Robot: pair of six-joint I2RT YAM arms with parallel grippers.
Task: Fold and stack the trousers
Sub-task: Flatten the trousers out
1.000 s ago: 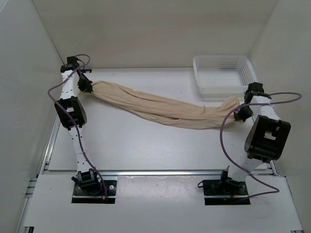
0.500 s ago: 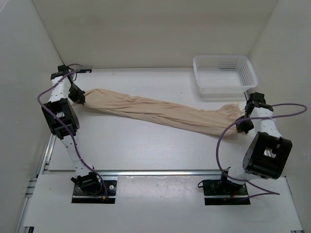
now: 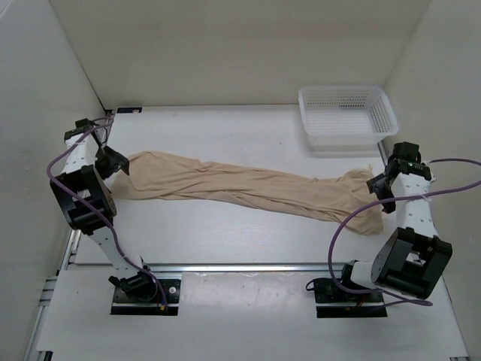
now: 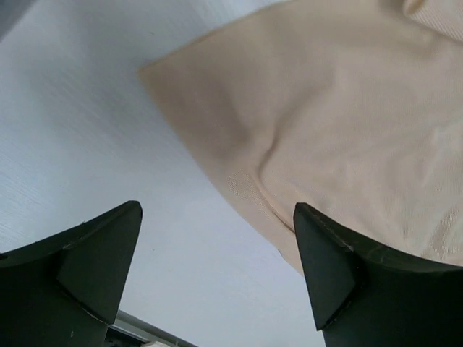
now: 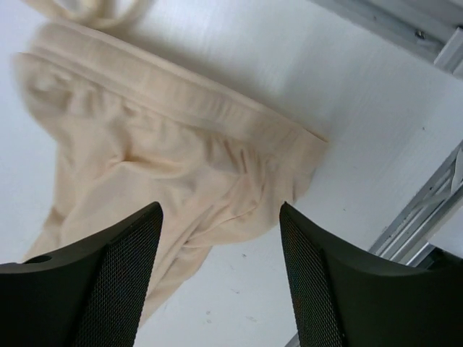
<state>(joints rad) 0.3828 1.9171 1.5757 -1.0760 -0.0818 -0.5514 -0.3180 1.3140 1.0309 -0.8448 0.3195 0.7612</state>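
The beige trousers (image 3: 240,184) lie stretched out flat across the table, from the left side to the right front. My left gripper (image 3: 120,165) hangs open just off their left end, holding nothing. In the left wrist view the trousers (image 4: 347,123) spread beyond and to the right of the open gripper (image 4: 217,210), with bare table between the jaws. My right gripper (image 3: 378,188) is open above the right end. In the right wrist view the bunched waistband end of the trousers (image 5: 159,144) lies on the table below the open gripper (image 5: 219,210).
A white mesh basket (image 3: 346,116) stands at the back right of the table, close to the right arm. An aluminium rail (image 3: 248,267) runs along the near edge. White walls close in on the left, back and right.
Both grippers opened and let go of the trousers, which dropped from a taut hanging span to lie on the table. Both arms drew outward and nearer.
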